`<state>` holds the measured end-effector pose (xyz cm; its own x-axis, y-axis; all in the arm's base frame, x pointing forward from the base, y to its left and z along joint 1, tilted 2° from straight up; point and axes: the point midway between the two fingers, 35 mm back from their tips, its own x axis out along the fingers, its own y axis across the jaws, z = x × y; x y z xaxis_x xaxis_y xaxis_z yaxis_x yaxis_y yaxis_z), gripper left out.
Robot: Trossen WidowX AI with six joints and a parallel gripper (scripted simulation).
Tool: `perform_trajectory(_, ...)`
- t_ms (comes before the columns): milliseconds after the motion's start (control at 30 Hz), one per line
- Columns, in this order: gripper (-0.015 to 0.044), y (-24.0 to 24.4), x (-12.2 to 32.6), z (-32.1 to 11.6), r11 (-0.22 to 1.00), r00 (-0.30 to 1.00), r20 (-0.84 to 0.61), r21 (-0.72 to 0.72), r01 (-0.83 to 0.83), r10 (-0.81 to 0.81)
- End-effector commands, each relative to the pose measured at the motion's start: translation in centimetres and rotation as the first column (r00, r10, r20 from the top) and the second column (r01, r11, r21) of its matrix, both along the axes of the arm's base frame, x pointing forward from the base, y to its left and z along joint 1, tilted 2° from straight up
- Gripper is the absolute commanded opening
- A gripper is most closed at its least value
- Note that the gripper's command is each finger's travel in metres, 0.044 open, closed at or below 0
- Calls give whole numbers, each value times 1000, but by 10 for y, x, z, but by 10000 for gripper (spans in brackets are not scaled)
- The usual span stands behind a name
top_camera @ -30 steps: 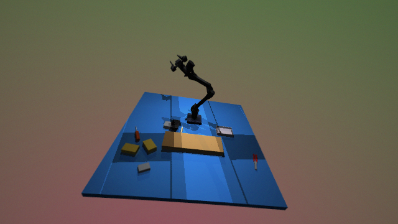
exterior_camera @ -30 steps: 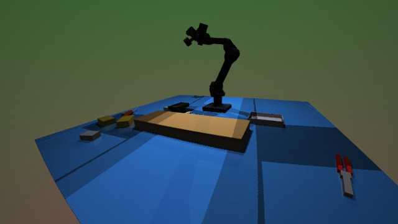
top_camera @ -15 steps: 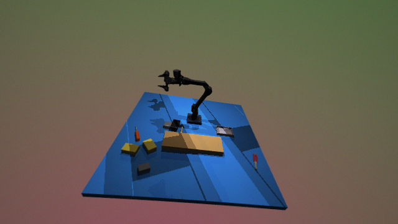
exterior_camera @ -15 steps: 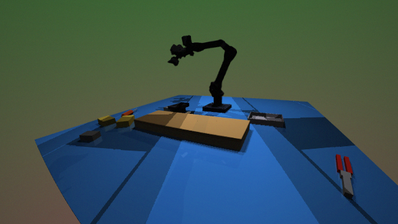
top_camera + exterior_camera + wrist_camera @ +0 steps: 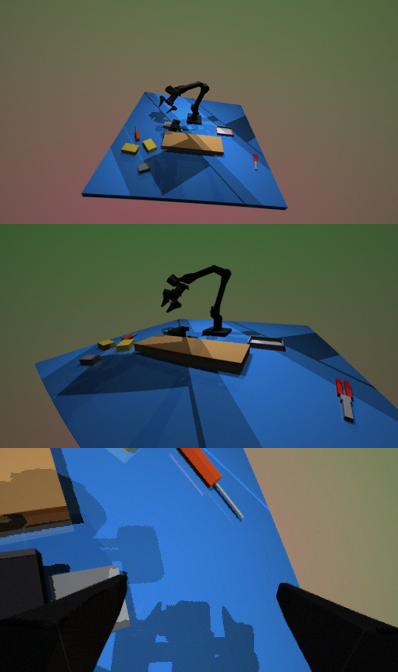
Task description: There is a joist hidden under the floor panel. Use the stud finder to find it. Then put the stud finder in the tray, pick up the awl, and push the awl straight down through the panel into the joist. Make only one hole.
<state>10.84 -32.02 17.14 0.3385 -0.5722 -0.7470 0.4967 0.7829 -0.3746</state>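
Note:
My gripper [image 5: 163,109] [image 5: 164,308] [image 5: 205,586] is open and empty, high above the table on the left side of the arm's base. Below it, a dark block [image 5: 175,124] [image 5: 181,330] [image 5: 17,580], perhaps the stud finder, stands against a light grey piece [image 5: 168,125] [image 5: 82,580]. A small tan thing [image 5: 181,129] beside them is too small to identify. An orange-handled tool [image 5: 137,135] [image 5: 127,336] [image 5: 202,465] with a thin metal shaft lies at the left; whether it is the awl is unclear. The wooden panel [image 5: 193,143] [image 5: 217,351] [image 5: 25,488] lies in front of the base. The tray [image 5: 224,130] [image 5: 265,343] looks empty.
Two yellow blocks [image 5: 130,149] [image 5: 150,145] [image 5: 106,345] [image 5: 125,345] lie left of the panel. A grey block [image 5: 143,168] [image 5: 90,359] lies in front of them. Red-handled pliers [image 5: 255,165] [image 5: 347,407] lie at the far right.

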Motion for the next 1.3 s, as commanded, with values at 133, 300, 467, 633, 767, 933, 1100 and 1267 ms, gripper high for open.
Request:
perform_trajectory(133, 440, 83, 53, -67, 906, 973, 30, 359, -226, 231)
perform_trajectory(300, 440, 102, 59, -77, 868, 962, 37, 424, -260, 270)
perform_trajectory(467, 440, 103, 58, -77, 868, 962, 37, 424, -260, 270)
perform_trajectory(633, 440, 107, 55, -77, 868, 962, 37, 424, -260, 270)
perform_trajectory(767, 440, 107, 55, -79, 868, 962, 37, 424, -260, 270)
perform_trajectory(933, 440, 107, 55, -88, 868, 962, 37, 424, -260, 270)
perform_trajectory(1100, 440, 107, 55, -96, 868, 962, 37, 424, -260, 270)
perform_trajectory(1267, 440, 107, 55, -104, 868, 962, 37, 424, -260, 270)
